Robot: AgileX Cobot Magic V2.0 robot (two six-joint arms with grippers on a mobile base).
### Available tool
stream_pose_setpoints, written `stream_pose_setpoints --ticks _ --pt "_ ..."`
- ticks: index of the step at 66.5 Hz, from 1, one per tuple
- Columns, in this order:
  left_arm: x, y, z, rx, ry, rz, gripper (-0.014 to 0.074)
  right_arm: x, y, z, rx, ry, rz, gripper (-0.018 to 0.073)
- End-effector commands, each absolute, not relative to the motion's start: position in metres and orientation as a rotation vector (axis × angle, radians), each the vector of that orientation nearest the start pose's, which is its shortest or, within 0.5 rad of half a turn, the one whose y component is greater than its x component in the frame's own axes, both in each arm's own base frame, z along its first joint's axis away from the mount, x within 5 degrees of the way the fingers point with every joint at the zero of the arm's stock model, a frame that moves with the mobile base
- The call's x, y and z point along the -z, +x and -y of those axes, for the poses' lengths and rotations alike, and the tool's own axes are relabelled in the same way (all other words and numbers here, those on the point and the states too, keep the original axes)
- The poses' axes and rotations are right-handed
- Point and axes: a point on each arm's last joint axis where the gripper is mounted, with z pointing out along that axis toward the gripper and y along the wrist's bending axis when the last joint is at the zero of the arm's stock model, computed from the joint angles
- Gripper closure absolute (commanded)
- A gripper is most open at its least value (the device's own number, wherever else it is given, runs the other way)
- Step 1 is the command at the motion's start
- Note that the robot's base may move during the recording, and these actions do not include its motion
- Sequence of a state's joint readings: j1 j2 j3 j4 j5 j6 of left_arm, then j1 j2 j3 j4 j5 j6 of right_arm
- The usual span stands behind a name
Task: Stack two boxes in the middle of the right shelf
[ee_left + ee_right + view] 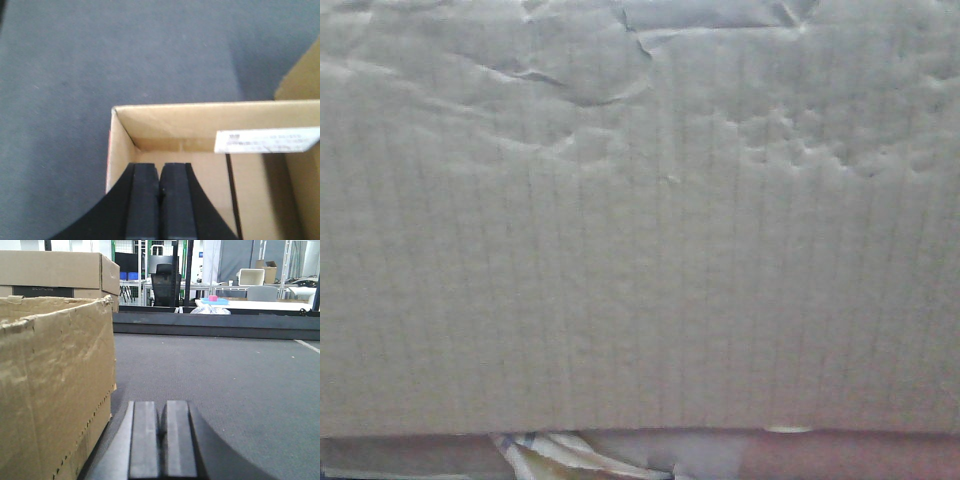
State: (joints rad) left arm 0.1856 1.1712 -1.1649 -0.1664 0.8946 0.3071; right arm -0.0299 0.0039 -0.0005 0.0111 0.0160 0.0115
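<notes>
Creased cardboard (640, 250) fills the front view, probably 1 box's side. Left gripper (159, 172) angles down over an open box (170, 122), pads together, empty. Right gripper (161, 410), likewise closed, sits level beside a torn box (50, 390).

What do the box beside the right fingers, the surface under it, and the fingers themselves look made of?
The box: brown corrugated cardboard, matte; ragged torn rim, perforation lines. The surface: grey, matte, fine-grained, likely carpet or felt. The right fingers: black matte pads, rubber or plastic, can't tell which.
</notes>
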Motion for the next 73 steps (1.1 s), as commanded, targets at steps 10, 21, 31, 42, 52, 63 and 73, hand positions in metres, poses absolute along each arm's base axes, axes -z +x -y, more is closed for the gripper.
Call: stream_pose_setpoints --ticks 10,21,31,42,52,63,73 --pt "-0.375 0.231 -0.066 -0.039 -0.034 -2.374 0.0707 -0.214 0.056 0.002 0.008 0.035 -1.476 0.0724" --pt "-0.369 0.235 -0.073 -0.031 -0.065 -2.402 0.0579 -0.214 0.056 0.002 0.008 0.035 -1.476 0.0724" --pt "-0.352 0.251 -0.07 -0.003 -0.014 -2.471 0.0253 -0.214 0.056 0.002 0.008 0.035 -1.476 0.0724" --pt "-0.329 0.272 -0.066 -0.007 0.054 -2.552 0.0169 -0.214 0.056 0.002 0.008 0.035 -1.476 0.0724" --pt "-0.307 0.287 -0.071 -0.029 0.082 -2.623 0.0289 -0.214 0.056 0.002 0.008 0.035 -1.476 0.0724" --pt "-0.295 0.295 -0.072 0.006 0.07 -2.659 0.0428 -0.214 0.056 0.002 0.008 0.035 -1.476 0.0724" --pt "-0.299 0.295 -0.071 0.019 0.067 -2.652 0.0631 -0.214 0.056 0.002 0.008 0.035 -1.476 0.0724"
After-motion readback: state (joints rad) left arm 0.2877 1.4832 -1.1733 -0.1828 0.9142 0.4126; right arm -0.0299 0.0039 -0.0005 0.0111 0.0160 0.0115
